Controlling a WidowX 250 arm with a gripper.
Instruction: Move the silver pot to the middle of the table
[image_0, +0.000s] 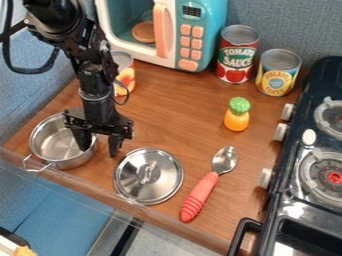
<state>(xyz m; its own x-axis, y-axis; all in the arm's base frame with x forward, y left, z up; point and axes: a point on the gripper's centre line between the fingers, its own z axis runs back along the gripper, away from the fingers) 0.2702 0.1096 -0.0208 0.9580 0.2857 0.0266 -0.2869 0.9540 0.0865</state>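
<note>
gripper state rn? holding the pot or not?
Gripper: open, not holding the pot; one finger reaches inside the silver pot, the other is outside its right-hand rim in the view, with a gap between them.

A toy kitchen is indicated by a boxy teal plastic microwave (210, 31), a glossy black stove (279, 231) with round grey burners (325, 175), and a red-labelled cylindrical metal can (236, 56).

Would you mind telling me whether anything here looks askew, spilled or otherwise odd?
Nothing looks spilled or damaged. The one mildly odd thing is the silver pot: it sits close to the table's edge, with its wire handle pointing outward. Its likely lid lies flat beside it, which seems harmless.
</note>
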